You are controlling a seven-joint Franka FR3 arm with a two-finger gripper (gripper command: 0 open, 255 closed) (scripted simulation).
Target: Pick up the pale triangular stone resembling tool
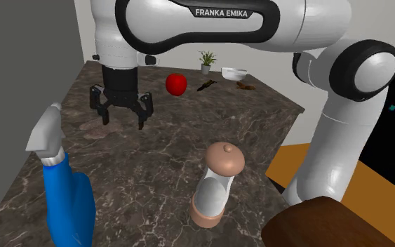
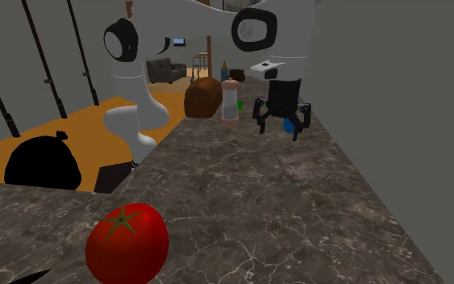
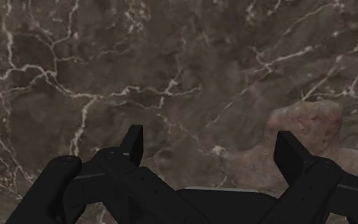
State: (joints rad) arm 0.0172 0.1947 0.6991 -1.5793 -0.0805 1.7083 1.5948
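A glossy red tomato (image 2: 127,244) with a green star-shaped calyx sits closest to the second exterior camera, at the near edge of a dark brown marble countertop (image 2: 241,210) threaded with thin white veins. Farther along that slab, toward the view's right, lies the stone (image 2: 310,168). It is a flat, pale pinkish-tan piece with a rough, mottled face and blunt corners, roughly triangular, and its colour is so close to the marble that its outline is faint. It rests on the counter between the tomato and the gripper (image 2: 281,127), nearer the gripper. The all-black gripper hangs low over the surface with its fingers (image 3: 133,143) spread wide and nothing held between them. In the wrist view the stone lies behind one finger, partly hidden by it, reaching partly into the gap. In the shoulder view a blue spray bottle (image 1: 66,203) with a grey-white trigger head stands nearest at the left. To its right a grinder (image 1: 217,186) stands upright, with a rounded tan knob, a waisted white body and a tan base. At the far end of the counter in that view, beyond the tomato, a small potted plant (image 1: 206,60) with spiky green leaves and a shallow white bowl (image 1: 234,72) stand near each other.
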